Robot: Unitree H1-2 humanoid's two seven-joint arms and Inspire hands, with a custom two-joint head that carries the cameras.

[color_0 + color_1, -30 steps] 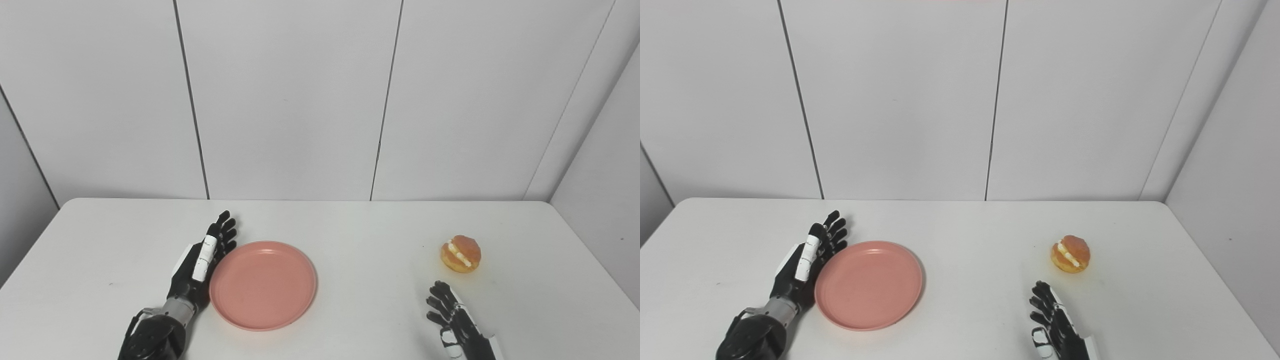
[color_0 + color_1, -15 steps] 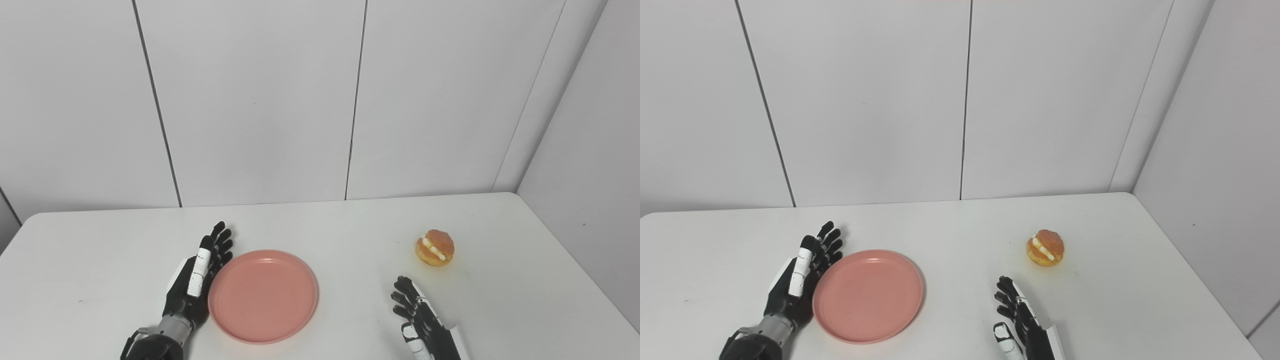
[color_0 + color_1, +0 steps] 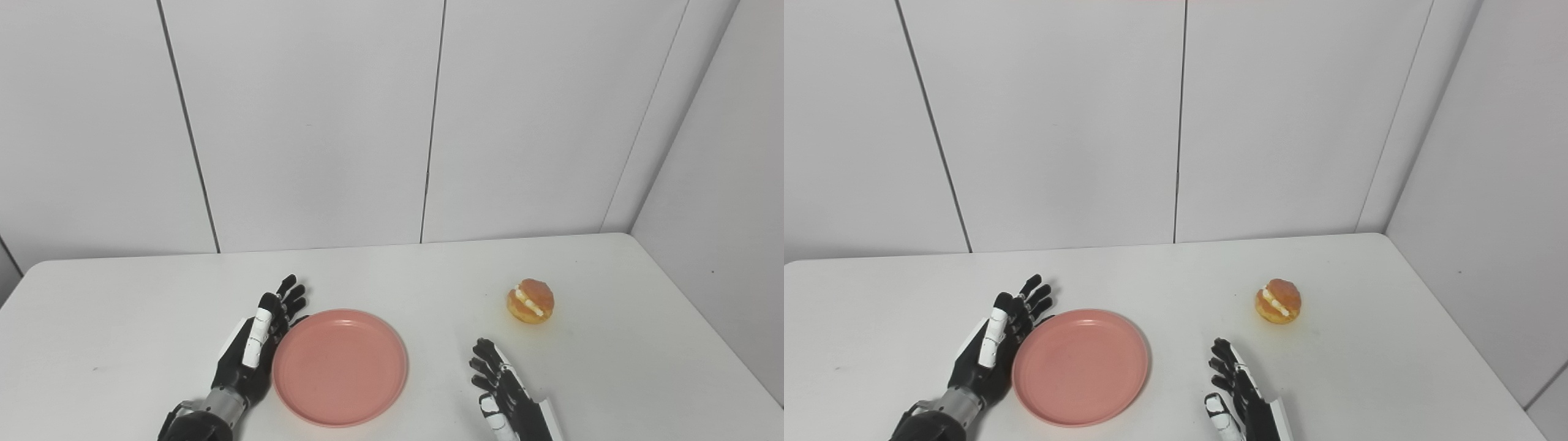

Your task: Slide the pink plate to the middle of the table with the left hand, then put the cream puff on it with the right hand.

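Note:
A round pink plate (image 3: 340, 366) lies flat on the white table (image 3: 122, 318), a little left of the middle. My left hand (image 3: 254, 343) is open, fingers stretched forward, its palm side pressed against the plate's left rim. A golden cream puff (image 3: 530, 301) with a white cream band sits on the table's right side. My right hand (image 3: 505, 392) rests open near the front edge, short of the puff and apart from it, holding nothing.
White wall panels stand behind the table's far edge, and a side wall (image 3: 723, 214) runs along the right. Bare table lies between the plate and the puff.
The camera has swung to the right. The left hand and the plate have moved a little to the right together, toward the right hand, which has moved slightly to the left.

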